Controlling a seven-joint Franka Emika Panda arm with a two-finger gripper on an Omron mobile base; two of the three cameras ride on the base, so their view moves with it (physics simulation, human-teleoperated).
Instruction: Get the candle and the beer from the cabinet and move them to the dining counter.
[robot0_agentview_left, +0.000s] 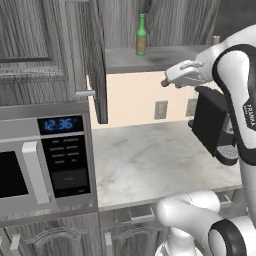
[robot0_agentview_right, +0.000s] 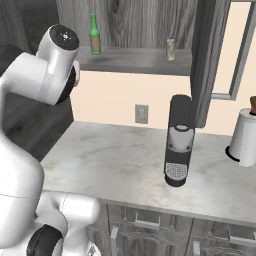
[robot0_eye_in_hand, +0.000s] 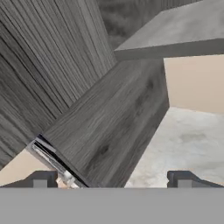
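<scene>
1 slim green beer (robot0_agentview_right: 94, 35) upright beside short tan candle (robot0_agentview_right: 170, 49)

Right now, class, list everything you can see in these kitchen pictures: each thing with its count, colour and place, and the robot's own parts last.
beer: one, green bottle with tan label, upright on the cabinet shelf, left part.
candle: one, greyish-tan, on the same shelf, right of the beer and apart from it.
cabinet: one, dark grey wood grain, on the wall, door swung open.
microwave: one, silver with black panel, left of the counter.
coffee machine: one, black and silver, on the counter below the shelf.
paper-towel roll: one, white, right end of the counter.
wall outlets: two, grey, on the cream wall.
counter: one, pale marble.
gripper: one, white with dark tips, jaws open, empty, below the shelf edge.
</scene>
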